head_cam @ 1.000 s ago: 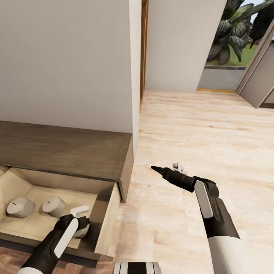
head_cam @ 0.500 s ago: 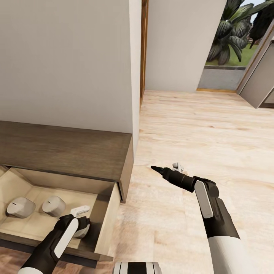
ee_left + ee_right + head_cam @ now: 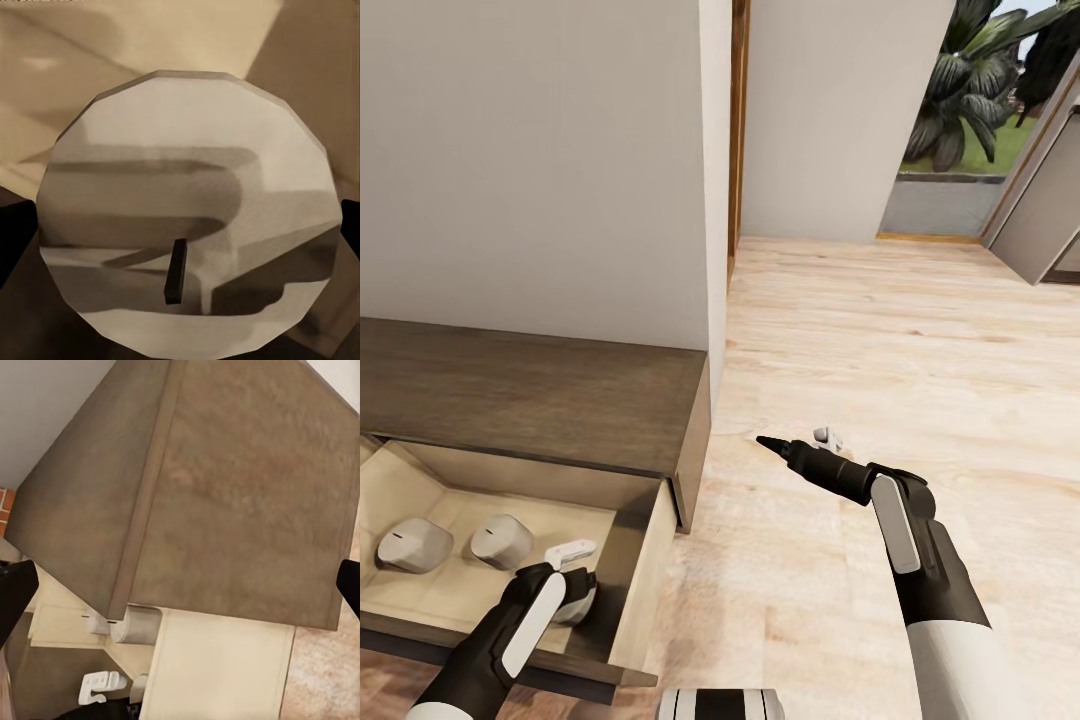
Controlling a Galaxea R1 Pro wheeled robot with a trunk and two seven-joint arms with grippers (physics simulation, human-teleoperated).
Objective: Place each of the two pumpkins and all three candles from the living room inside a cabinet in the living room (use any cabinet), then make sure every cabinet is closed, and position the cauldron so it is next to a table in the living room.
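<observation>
Cabinet [image 3: 530,395]: long, low, dark brown wooden unit against the pale wall, its right end meeting the light wood floor [image 3: 920,330]. One drawer [image 3: 635,575] is pulled out, showing a pale wood inside.

Candles, three, cream-white, all inside the open drawer. Two stand upright on the drawer floor: one [image 3: 415,545] toward the drawer's left, one [image 3: 502,541] just beside it to the right. The third candle [image 3: 578,600] is at the left gripper, near the drawer's right wall; in the left wrist view its flat round end [image 3: 187,225] with a short dark wick faces the camera at close range.

Left gripper [image 3: 565,570]: lowered into the drawer with the third candle between its fingers, dark fingertips showing at either side of the candle in the wrist view; whether the claw presses the candle or only brackets it cannot be told.

Right gripper [image 3: 828,437]: held over bare floor, well apart from the cabinet, to the right of the drawer. Black fingertips sit at the far edges of the right wrist view, so the claw stands wide and holds nothing. That view looks onto the cabinet's top and end, with the drawer below.

Background: open doorway, dark green plants [image 3: 980,70] outside.
</observation>
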